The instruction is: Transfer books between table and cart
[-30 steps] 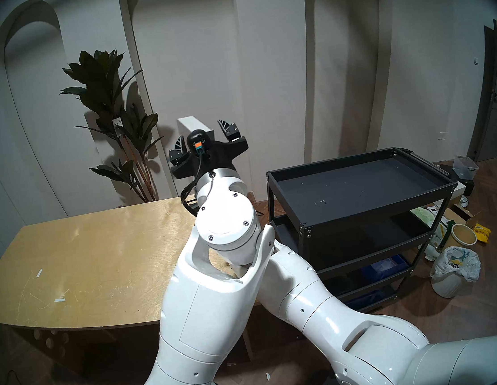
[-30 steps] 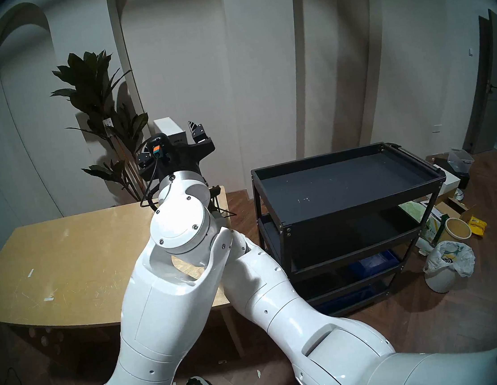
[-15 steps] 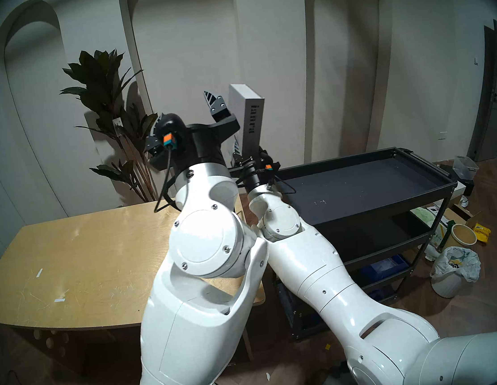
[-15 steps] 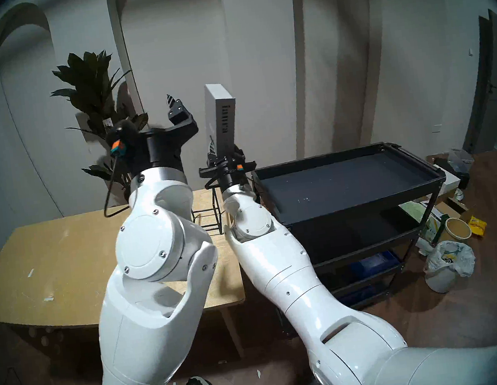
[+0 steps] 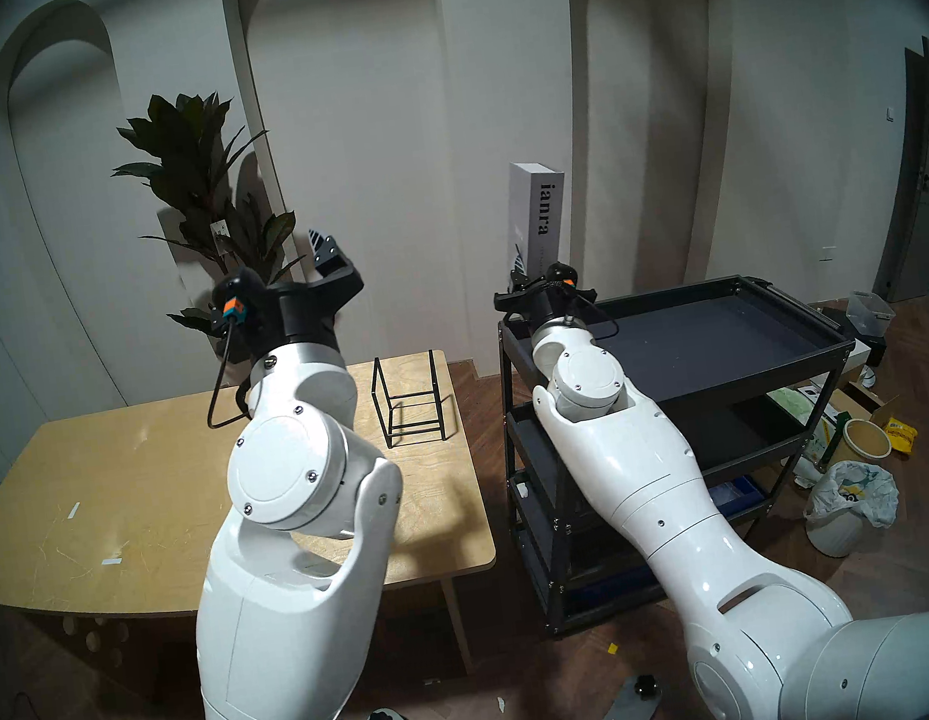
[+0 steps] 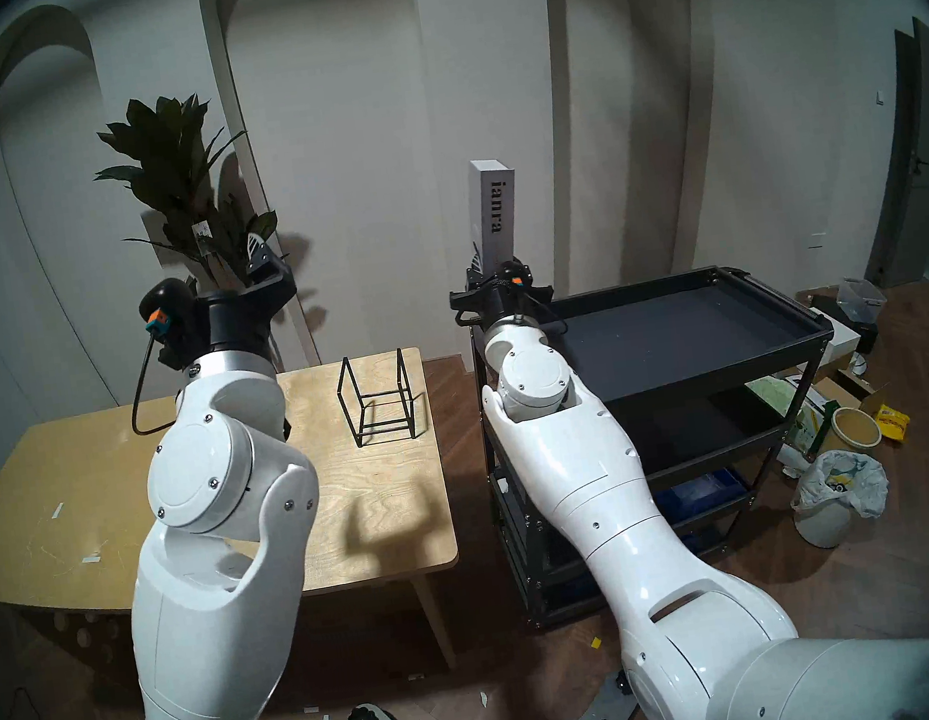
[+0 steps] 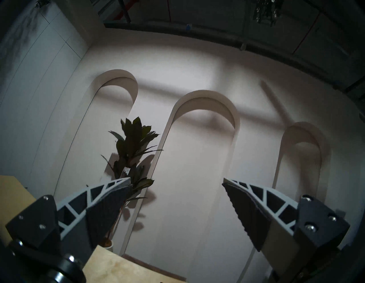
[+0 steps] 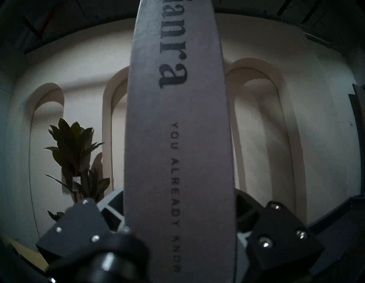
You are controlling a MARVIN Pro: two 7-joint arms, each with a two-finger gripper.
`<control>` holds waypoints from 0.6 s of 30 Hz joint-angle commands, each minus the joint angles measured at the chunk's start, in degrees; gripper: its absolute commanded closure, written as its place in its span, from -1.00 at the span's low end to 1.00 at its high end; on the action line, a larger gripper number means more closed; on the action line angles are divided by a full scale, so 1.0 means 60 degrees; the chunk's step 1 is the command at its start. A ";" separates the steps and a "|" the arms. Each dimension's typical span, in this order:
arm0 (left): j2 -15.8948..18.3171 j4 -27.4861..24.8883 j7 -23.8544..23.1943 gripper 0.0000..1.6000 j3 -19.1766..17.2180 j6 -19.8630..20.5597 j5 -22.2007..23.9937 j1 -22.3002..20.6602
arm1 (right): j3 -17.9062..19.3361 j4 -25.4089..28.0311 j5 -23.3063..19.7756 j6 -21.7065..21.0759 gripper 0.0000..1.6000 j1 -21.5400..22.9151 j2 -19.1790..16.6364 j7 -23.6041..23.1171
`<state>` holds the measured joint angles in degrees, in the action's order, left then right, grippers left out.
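A thick white-grey book (image 5: 537,213) with black "ianra" on its spine stands upright in my right gripper (image 5: 534,278), which is shut on its lower end. It hangs over the left end of the black cart's (image 5: 711,390) top tray. The right wrist view has the book's spine (image 8: 177,138) up its middle, with the right gripper's fingers showing on either side of it. My left gripper (image 5: 288,273) is raised above the back of the plywood table (image 5: 146,494), pointing up at the wall. In the left wrist view the left gripper (image 7: 176,180) is open and empty.
A black wire stand (image 5: 409,404) sits at the table's back right corner. A tall potted plant (image 5: 199,167) stands behind the table. A gap of wooden floor separates table and cart. A bagged bin (image 5: 847,502), boxes and litter lie right of the cart.
The right arm carried the book up and to the right, from over the table's corner to the cart's left end. The left arm swung left, uncovering the wire stand.
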<state>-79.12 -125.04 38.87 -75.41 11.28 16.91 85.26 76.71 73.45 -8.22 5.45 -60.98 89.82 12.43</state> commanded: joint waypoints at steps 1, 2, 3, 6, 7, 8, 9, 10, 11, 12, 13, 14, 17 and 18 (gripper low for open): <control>0.0712 0.0610 -0.0506 -1.00 -0.1058 -0.0039 0.0420 0.0252 | 0.0526 0.0384 -0.0454 -0.1145 1.00 0.0257 -0.0724 -0.0570; 0.0780 0.0737 -0.0635 -1.00 -0.1162 -0.0074 0.0537 0.0306 | 0.0575 0.0399 -0.0532 -0.1413 1.00 0.0266 -0.0881 -0.0766; 0.0784 0.0851 -0.0674 -1.00 -0.1228 -0.0074 0.0608 0.0358 | 0.0607 0.0383 -0.0587 -0.1601 1.00 0.0259 -0.1034 -0.0978; 0.0848 0.1032 -0.0815 -1.00 -0.1338 -0.0076 0.0733 0.0454 | 0.0722 0.0377 -0.0780 -0.2015 1.00 0.0254 -0.1255 -0.1333; 0.0853 0.1098 -0.0867 -1.00 -0.1379 -0.0115 0.0796 0.0493 | 0.0764 0.0389 -0.0852 -0.2193 1.00 0.0241 -0.1360 -0.1506; 0.0891 0.1220 -0.0967 -1.00 -0.1434 -0.0159 0.0872 0.0554 | 0.0825 0.0429 -0.1061 -0.2628 1.00 0.0245 -0.1566 -0.1857; 0.0902 0.1280 -0.1013 -1.00 -0.1444 -0.0196 0.0901 0.0568 | 0.0830 0.0423 -0.1159 -0.2782 1.00 0.0260 -0.1646 -0.1979; 0.0924 0.1343 -0.1087 -1.00 -0.1452 -0.0237 0.0944 0.0585 | 0.0907 0.0399 -0.1276 -0.3089 1.00 0.0299 -0.1700 -0.2245; 0.0899 0.1380 -0.1044 -1.00 -0.1440 -0.0230 0.0922 0.0583 | 0.0875 0.0334 -0.1303 -0.3145 1.00 0.0334 -0.1772 -0.2318; 0.0866 0.1431 -0.1009 -1.00 -0.1428 -0.0278 0.0898 0.0579 | 0.0839 0.0228 -0.1384 -0.3201 1.00 0.0382 -0.1869 -0.2510; 0.0866 0.1431 -0.1009 -1.00 -0.1428 -0.0278 0.0898 0.0579 | 0.0839 0.0228 -0.1384 -0.3201 1.00 0.0382 -0.1869 -0.2510; 0.0868 0.1470 -0.0994 -1.00 -0.1403 -0.0324 0.0848 0.0578 | 0.0832 0.0113 -0.1466 -0.3242 1.00 0.0432 -0.1925 -0.2694; 0.0817 0.1565 -0.0880 -1.00 -0.1329 -0.0360 0.0758 0.0570 | 0.0616 -0.0451 -0.1422 -0.2922 1.00 0.0609 -0.2142 -0.3145; 0.0777 0.1601 -0.0820 -1.00 -0.1287 -0.0355 0.0738 0.0560 | 0.0545 -0.0792 -0.1437 -0.2787 1.00 0.0725 -0.2213 -0.3473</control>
<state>-74.36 -114.96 33.39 -83.68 10.17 22.78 89.48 81.34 72.38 -16.14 -13.36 -60.10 79.78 -2.97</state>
